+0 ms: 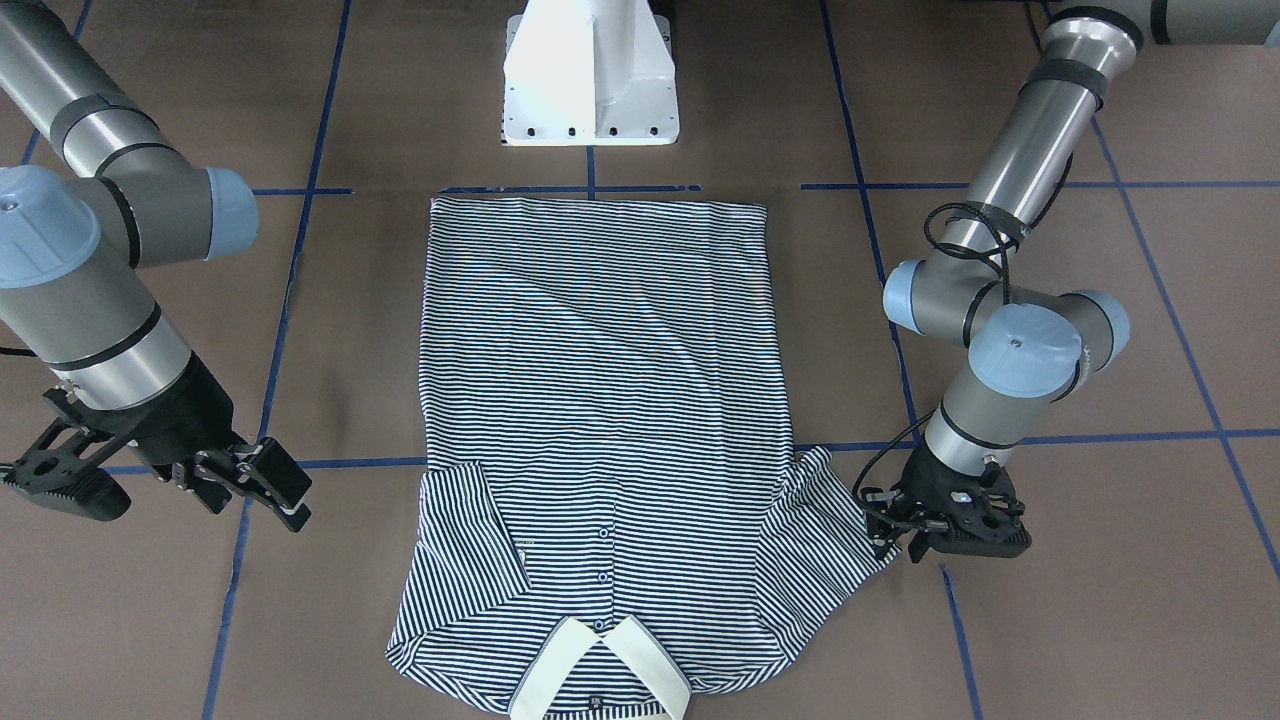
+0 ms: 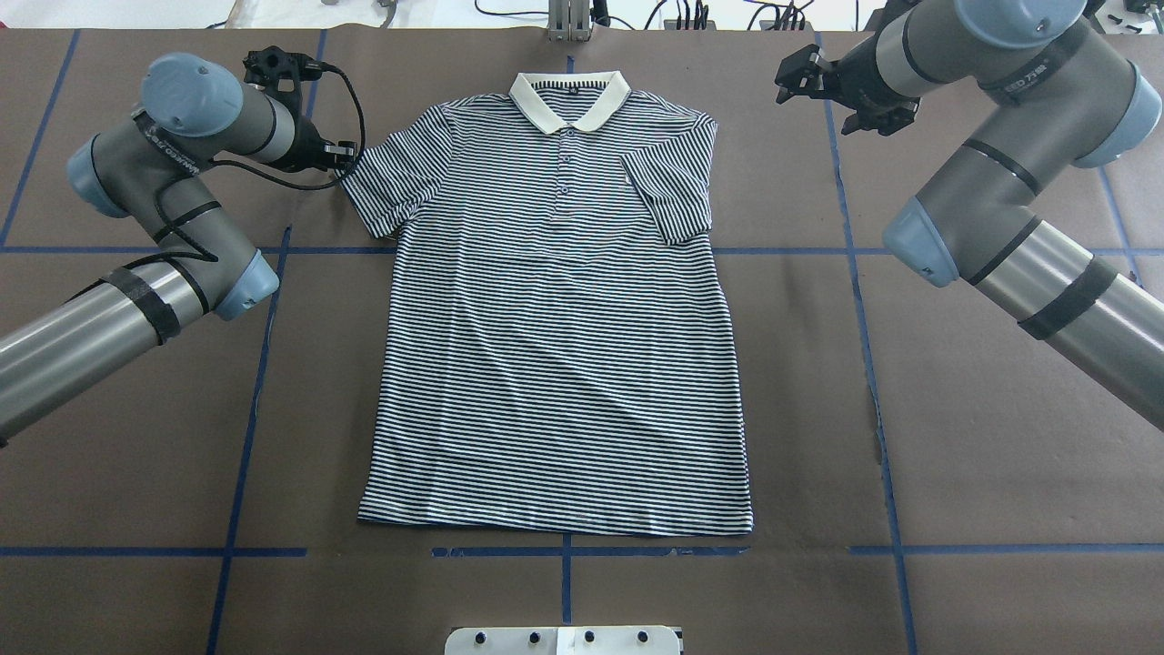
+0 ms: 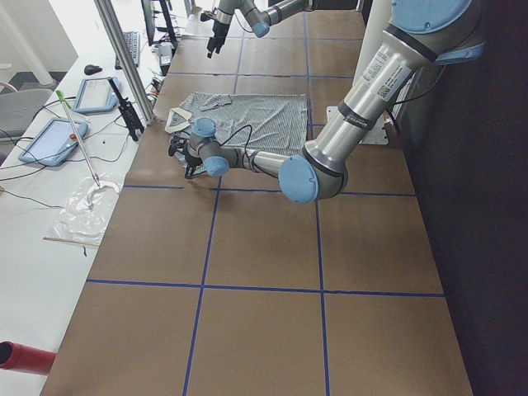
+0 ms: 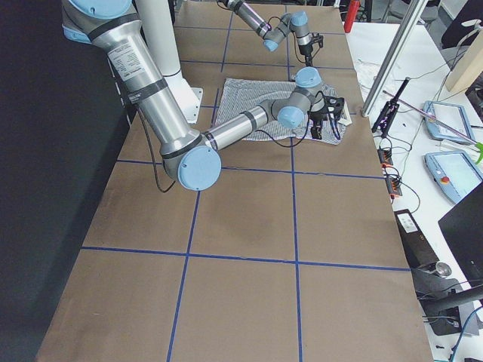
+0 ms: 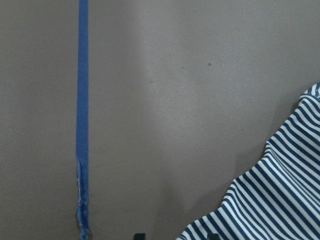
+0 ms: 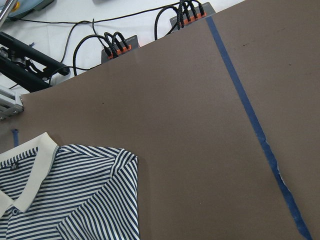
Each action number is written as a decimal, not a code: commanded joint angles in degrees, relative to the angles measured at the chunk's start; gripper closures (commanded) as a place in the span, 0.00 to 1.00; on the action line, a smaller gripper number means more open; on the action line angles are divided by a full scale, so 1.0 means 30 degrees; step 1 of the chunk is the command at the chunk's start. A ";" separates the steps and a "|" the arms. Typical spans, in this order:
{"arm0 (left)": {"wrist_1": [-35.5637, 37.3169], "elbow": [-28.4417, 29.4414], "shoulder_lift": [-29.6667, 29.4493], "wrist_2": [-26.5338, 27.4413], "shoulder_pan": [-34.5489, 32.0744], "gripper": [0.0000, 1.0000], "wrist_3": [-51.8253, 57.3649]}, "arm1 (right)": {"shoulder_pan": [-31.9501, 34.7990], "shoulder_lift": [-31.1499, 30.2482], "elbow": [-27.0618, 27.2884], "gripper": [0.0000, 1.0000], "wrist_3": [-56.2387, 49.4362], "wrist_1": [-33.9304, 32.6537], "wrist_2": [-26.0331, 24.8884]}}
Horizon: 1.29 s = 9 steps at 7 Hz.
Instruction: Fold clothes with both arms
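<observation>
The striped polo shirt (image 2: 555,346) lies flat and face up on the brown table, with its cream collar (image 2: 570,95) at the far side from the robot. One sleeve (image 2: 668,196) is folded in over the chest. The other sleeve (image 2: 368,186) is spread outward. My left gripper (image 2: 344,162) is low at the outer edge of that spread sleeve. In the left wrist view its two fingertips (image 5: 140,235) stand apart with the sleeve hem (image 5: 280,190) reaching between them, so it is open. My right gripper (image 2: 789,80) hovers open above bare table, off to the side of the folded sleeve.
The white pedestal base (image 1: 590,75) stands at the near table edge behind the shirt's hem. Blue tape lines (image 2: 855,273) grid the brown surface. Cable plugs (image 6: 117,47) and tablets (image 3: 58,140) lie on the white bench past the far edge.
</observation>
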 commanded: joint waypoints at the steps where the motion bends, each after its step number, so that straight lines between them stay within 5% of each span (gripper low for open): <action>1: 0.0000 -0.0136 -0.0140 -0.0039 0.0036 1.00 -0.0186 | -0.0035 0.0008 0.0000 0.00 0.0023 0.0000 -0.0008; 3: 0.0350 -0.2437 -0.0170 -0.2714 -0.0255 1.00 -0.2018 | -0.0035 0.0212 0.0029 0.00 0.0197 0.0000 -0.0008; 5: 0.0498 -0.2455 -0.1451 -0.2794 0.0266 1.00 -0.4808 | -0.0123 0.0243 0.0000 0.00 0.0228 0.0000 -0.0008; 6: 0.0499 -0.1321 -0.2851 -0.2300 0.0647 1.00 -0.5744 | -0.0268 0.0243 0.0000 0.00 0.0228 0.0000 -0.0008; 7: 0.0354 0.0315 -0.4113 0.0055 0.1637 1.00 -0.6421 | -0.0328 0.0272 0.0000 0.00 0.0228 0.0000 -0.0008; 9: -0.0287 0.1994 -0.4738 0.1100 0.1822 1.00 -0.6311 | -0.0444 0.0272 -0.0029 0.00 0.0228 0.0000 -0.0125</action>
